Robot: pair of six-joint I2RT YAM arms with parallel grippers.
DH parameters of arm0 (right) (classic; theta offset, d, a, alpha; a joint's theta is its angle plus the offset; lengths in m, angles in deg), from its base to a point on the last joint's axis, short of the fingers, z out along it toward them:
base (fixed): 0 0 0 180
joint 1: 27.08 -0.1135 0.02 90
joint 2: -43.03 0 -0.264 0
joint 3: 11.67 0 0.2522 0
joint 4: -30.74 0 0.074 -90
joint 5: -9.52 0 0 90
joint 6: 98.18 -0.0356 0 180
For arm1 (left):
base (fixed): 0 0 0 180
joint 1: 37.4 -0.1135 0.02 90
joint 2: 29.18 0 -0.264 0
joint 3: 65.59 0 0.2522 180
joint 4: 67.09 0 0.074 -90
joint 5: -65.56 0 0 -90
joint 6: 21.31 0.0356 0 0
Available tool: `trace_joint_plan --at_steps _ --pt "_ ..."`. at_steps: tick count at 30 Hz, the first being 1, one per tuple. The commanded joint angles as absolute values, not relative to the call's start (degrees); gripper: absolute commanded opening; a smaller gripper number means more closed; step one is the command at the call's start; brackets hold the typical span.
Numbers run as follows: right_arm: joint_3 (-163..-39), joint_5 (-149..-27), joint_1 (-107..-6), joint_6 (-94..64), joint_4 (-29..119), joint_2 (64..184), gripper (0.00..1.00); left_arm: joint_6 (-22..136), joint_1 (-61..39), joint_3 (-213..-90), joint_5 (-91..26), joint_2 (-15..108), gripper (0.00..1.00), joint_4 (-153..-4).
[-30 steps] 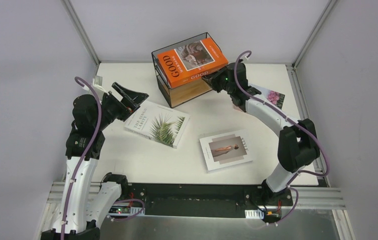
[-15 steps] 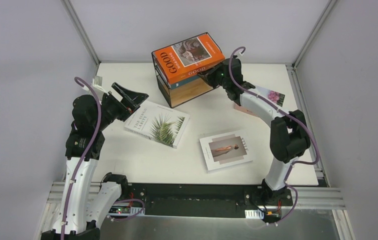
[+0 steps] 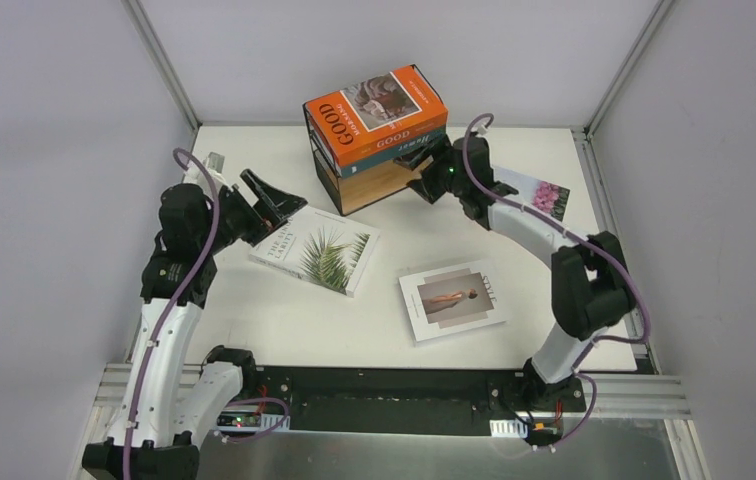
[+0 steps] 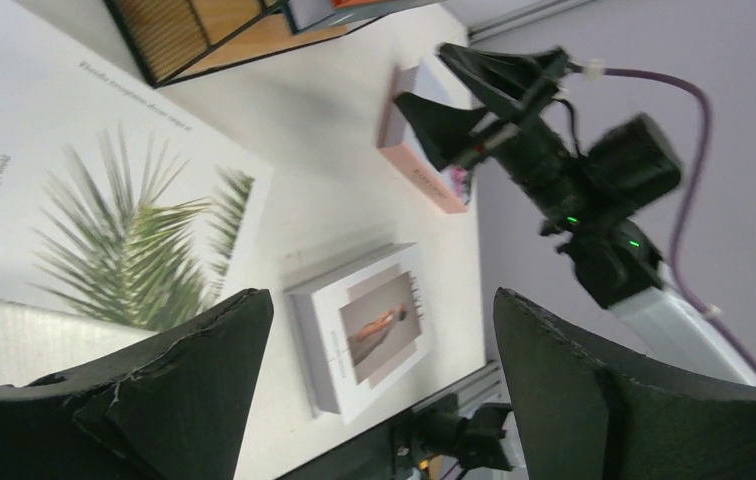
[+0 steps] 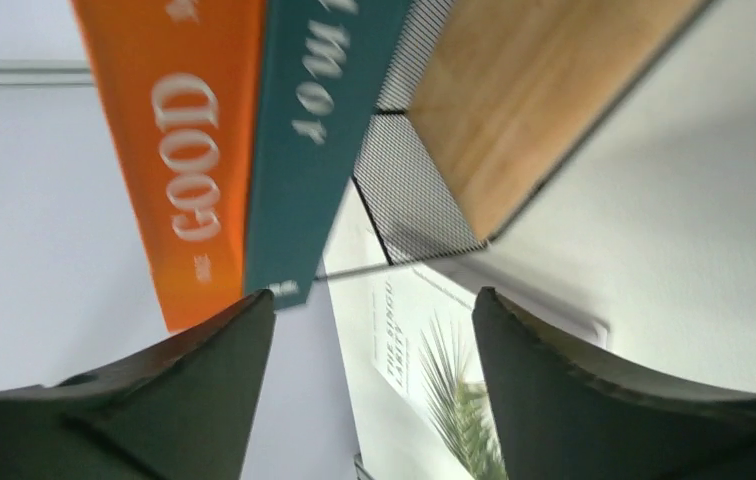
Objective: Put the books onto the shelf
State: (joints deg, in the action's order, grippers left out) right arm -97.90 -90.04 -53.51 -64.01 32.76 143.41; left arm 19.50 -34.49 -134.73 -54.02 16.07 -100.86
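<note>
Left gripper [image 3: 276, 198]: fingers spread wide with nothing between them. I see it poised over the far-left corner of the palm-leaf book, without touching it.
Palm-leaf book [image 3: 319, 250]: white cover, lying flat on the table [image 3: 254, 310] left of centre, close to the shelf.
Shelf [image 3: 384, 180]: black wire frame with light wooden boards, at the far middle of the table. I can see the lower board, which is bare where it shows.
Orange book [image 3: 374, 112]: "GOOD" on the cover and spine. It lies flat on top of the stack on the shelf's upper level.
Teal book [image 5: 304, 150]: directly under the orange one, spines facing the same way.
Right gripper [image 5: 374, 293]: fingers apart and holding nothing. It sits just beside the near-right end of the two stacked books and points at them.
"STYLE" book [image 3: 452, 300]: white, with a figure photo. It lies flat on the table near the front, right of centre.
Pink-flower book [image 3: 544, 193]: flat on the table at the far right, partly hidden behind the right arm in my overhead view.
</note>
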Motion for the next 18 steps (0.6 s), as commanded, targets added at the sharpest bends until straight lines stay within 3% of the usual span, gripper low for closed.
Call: trace_joint_plan --at_steps 1,4,5,10,15,18 --pt "-88.46 -90.42 -53.39 -60.83 30.61 131.36 0.82 26.98 -34.79 -131.1 -52.78 19.15 0.86 -102.97" --pt "-80.46 -93.03 -53.89 -59.89 29.18 126.55 0.98 30.2 -34.77 -128.36 -44.47 20.47 0.91 -104.84" --pt "-77.28 -95.03 -54.17 -61.16 26.3 125.75 0.99 30.17 -34.81 -127.33 -38.74 20.18 0.93 -104.8" --pt "-62.1 -98.35 -59.15 -66.84 2.08 126.38 1.0 32.8 -34.84 -127.28 -25.39 20.96 0.99 -104.31" --pt "-58.47 -96.01 -63.13 -72.29 -17.79 135.05 0.95 37.2 -36.76 -131.33 -25.59 31.45 0.99 -104.38" --pt "-61.0 -97.1 -65.08 -74.85 -22.38 142.14 0.88 36.08 -43.74 -131.91 -33.56 37.21 0.99 -103.6"
